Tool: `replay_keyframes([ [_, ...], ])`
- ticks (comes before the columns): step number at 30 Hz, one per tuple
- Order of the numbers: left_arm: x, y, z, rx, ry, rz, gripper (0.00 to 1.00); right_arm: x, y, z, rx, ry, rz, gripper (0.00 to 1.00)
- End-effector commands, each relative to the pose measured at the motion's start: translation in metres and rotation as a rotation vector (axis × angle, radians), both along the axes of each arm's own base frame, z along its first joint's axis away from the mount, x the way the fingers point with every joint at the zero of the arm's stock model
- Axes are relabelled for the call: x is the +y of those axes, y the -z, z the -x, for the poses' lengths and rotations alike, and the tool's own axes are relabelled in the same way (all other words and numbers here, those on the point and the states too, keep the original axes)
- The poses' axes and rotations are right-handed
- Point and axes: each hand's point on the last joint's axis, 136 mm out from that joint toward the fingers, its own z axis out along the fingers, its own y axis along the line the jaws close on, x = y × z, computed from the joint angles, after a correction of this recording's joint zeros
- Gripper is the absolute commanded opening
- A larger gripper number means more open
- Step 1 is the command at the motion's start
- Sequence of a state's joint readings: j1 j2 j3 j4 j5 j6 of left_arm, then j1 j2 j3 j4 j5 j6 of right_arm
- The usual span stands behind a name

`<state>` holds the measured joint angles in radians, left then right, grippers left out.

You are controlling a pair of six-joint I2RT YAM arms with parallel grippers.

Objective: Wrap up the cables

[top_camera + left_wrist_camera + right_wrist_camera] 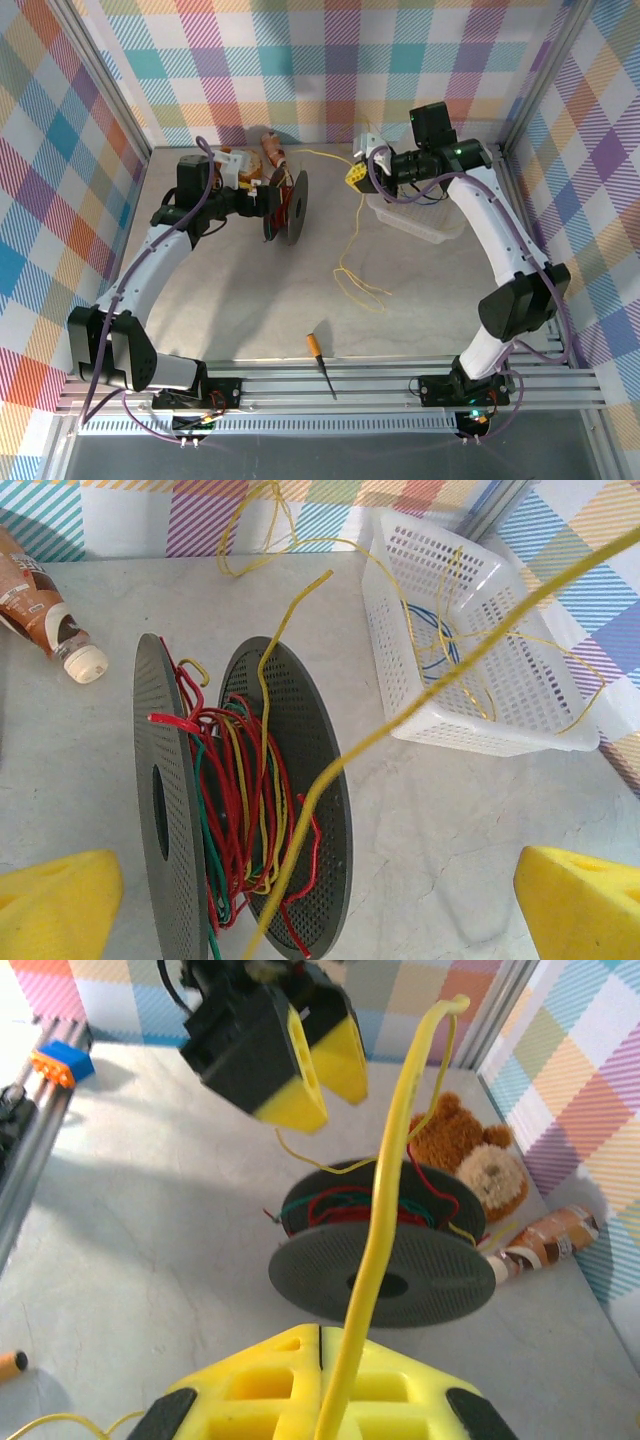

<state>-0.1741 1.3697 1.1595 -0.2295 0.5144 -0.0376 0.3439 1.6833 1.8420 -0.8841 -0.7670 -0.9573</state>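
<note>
A thin yellow cable (352, 240) runs from the table up to my right gripper (357, 172), which is shut on it. In the right wrist view the cable (395, 1160) rises from the closed yellow fingers (320, 1332) toward a black perforated spool (385, 1260). The spool (292, 207) stands on its rims with red, green and yellow wires wound on it. My left gripper (262, 197) sits just left of it, open. In the left wrist view the spool (290, 800) is ahead of the wide-apart pads (50, 900), and the slack cable (440, 685) crosses diagonally.
A white perforated basket (480, 735) (425, 225) with loose yellow and blue wires stands right of the spool, under the right arm. A brown bottle (50, 610) and a teddy bear (470, 1155) lie at the back. An orange-handled screwdriver (322, 362) lies near the front rail.
</note>
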Motion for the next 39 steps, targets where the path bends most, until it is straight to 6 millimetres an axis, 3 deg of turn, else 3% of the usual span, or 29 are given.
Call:
replay_keyframes([
  [1, 0.004, -0.018, 0.005, -0.053, -0.013, 0.025, 1.00, -0.006, 0.002, -0.006, -0.077, -0.020, 0.046, 0.00],
  [6, 0.007, -0.004, -0.001, -0.019, -0.032, 0.005, 1.00, -0.004, 0.001, -0.023, -0.146, -0.011, 0.056, 0.00],
  [10, 0.007, 0.020, -0.004, 0.038, -0.019, -0.038, 0.87, 0.000, 0.001, -0.031, -0.201, -0.034, 0.061, 0.00],
  [18, 0.007, 0.046, -0.004, 0.113, -0.001, -0.113, 0.81, 0.010, -0.023, -0.030, -0.281, -0.117, -0.006, 0.00],
  [29, 0.002, 0.049, -0.012, 0.122, 0.019, -0.115, 0.66, 0.020, -0.028, -0.037, -0.267, -0.171, -0.046, 0.00],
  [39, -0.001, 0.058, -0.024, 0.146, 0.032, -0.163, 0.61, 0.024, -0.028, -0.040, -0.246, -0.186, -0.082, 0.00],
])
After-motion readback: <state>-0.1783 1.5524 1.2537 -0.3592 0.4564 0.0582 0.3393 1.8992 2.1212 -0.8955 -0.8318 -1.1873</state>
